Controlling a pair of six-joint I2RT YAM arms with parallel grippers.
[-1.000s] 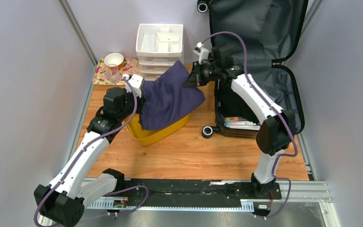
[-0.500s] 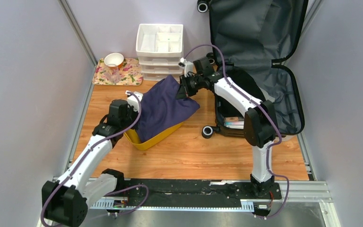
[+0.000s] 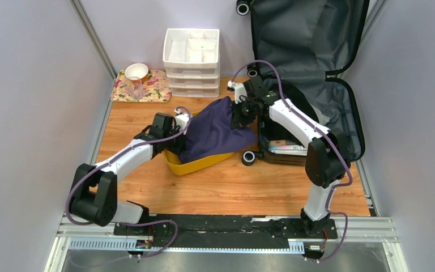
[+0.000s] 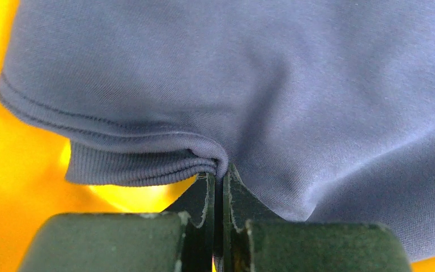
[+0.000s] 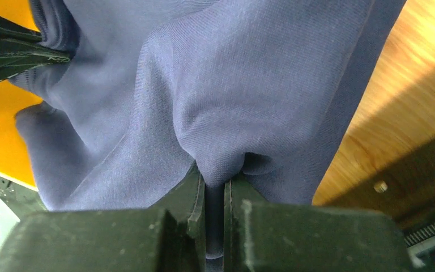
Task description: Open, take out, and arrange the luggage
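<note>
The luggage (image 3: 311, 45) stands open at the back right, its dark grey lining showing and a few items (image 3: 286, 147) in its lower half. A navy garment (image 3: 218, 130) is draped over and into the yellow bin (image 3: 195, 165). My left gripper (image 3: 182, 126) is shut on the garment's ribbed left edge (image 4: 147, 164) above the bin. My right gripper (image 3: 242, 110) is shut on a fold of the garment's right side (image 5: 226, 147), just left of the suitcase. In the right wrist view the left gripper's fingers (image 5: 11, 54) show at the upper left.
A white drawer organizer (image 3: 191, 56) stands at the back centre. A floral mat (image 3: 156, 88) with a white bowl (image 3: 136, 70) and a clear glass (image 3: 137, 88) lies at the back left. A suitcase wheel (image 3: 248, 158) sits by the bin. Grey walls close both sides.
Both grippers have moved rightward and down with the navy garment, lowering it from spread above the bin to bunched into it. The left arm has stretched out low.
</note>
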